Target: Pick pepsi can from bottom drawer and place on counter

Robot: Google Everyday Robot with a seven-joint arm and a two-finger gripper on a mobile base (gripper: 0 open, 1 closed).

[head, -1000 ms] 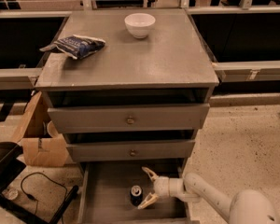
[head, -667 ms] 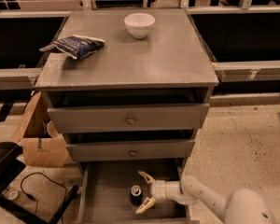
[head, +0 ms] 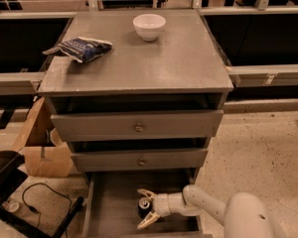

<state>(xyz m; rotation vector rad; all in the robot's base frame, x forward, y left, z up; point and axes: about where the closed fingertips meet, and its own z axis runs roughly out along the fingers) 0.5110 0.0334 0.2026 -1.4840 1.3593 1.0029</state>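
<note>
The pepsi can (head: 144, 207) stands upright on the plank floor of the open bottom drawer (head: 111, 202), its silver top showing. My gripper (head: 145, 208) reaches in from the right on a white arm, with its fingers open and spread on either side of the can, one behind it and one in front. The counter (head: 159, 58) is the grey top of the cabinet above.
A white bowl (head: 149, 26) and a blue-and-white snack bag (head: 82, 48) lie on the counter. Two shut drawers with brass knobs (head: 138, 128) sit above the bottom drawer. A cardboard box (head: 42, 152) and cables (head: 39, 202) are on the floor at left.
My gripper has moved left along the drawer, so its open fingers now straddle the can. The can has not moved.
</note>
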